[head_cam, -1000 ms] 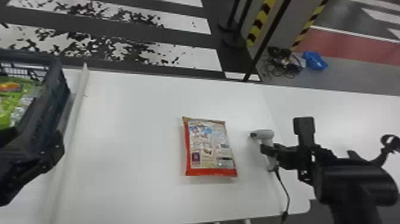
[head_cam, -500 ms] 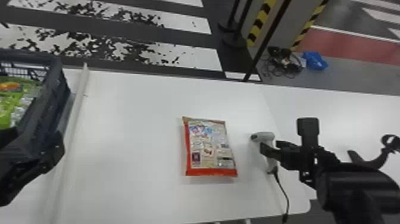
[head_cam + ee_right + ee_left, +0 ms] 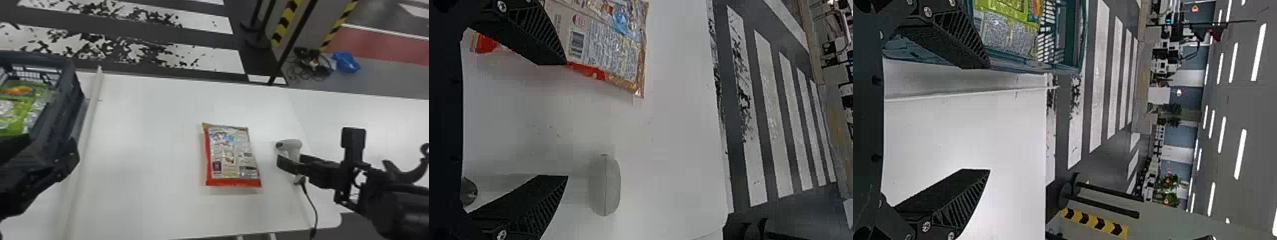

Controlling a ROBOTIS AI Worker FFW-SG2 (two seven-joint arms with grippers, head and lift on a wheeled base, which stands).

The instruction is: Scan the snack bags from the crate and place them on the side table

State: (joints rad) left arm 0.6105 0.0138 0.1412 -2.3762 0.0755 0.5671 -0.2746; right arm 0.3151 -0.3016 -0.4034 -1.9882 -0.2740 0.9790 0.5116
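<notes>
One snack bag (image 3: 233,153) shows a barcode (image 3: 576,45) in right wrist view — right pincer (image 3: 289,164) gaping.

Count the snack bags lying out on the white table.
1: the red-edged snack bag, between the crate and the handheld barcode scanner. Any beneath it would be hidden.

White stripes (image 3: 220,60) crossed the dark floor (image 3: 207,39) before me. I saw a blue bundle (image 3: 346,62) beside tangled cables (image 3: 309,65), yellow-and-black strips (image 3: 289,17), distant plants (image 3: 1169,182), blue wall sections (image 3: 1175,135) and long, glowing ceiling lights (image 3: 1240,154).
</notes>
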